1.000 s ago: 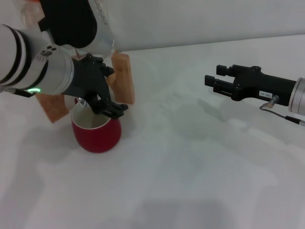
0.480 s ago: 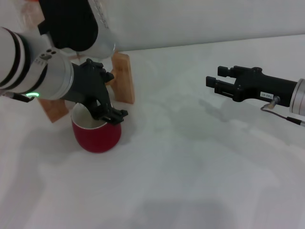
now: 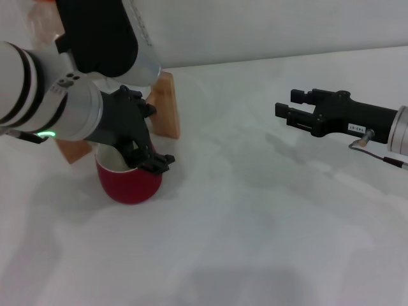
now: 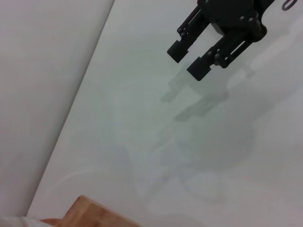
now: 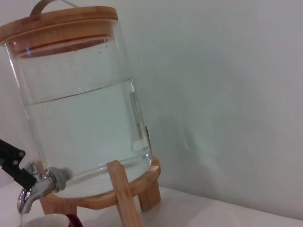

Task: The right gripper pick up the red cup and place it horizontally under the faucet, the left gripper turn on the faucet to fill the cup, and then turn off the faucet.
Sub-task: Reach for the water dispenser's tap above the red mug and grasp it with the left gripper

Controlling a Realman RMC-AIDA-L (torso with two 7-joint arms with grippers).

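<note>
While the red cup (image 3: 129, 182) stands upright on the white table (image 3: 255, 223), nearest the robot on its left side, the left gripper (image 3: 148, 157) hangs just over the cup's rim with its black fingers reaching down across the white inside; those fingers are spread. From the right wrist view, the chrome faucet (image 5: 37, 189) sits directly above the cup (image 5: 52, 220), its spout turned down toward the opening, with a black fingertip (image 5: 14, 163) just beside its top. Behind the cup, the wooden stand (image 3: 164, 105) carries the clear water jar (image 5: 83, 118), partly filled and capped by a wooden lid (image 5: 59, 24). Well apart on the other side, the right gripper (image 3: 285, 109) hovers above the table with its two fingers spread and nothing between them.
</note>
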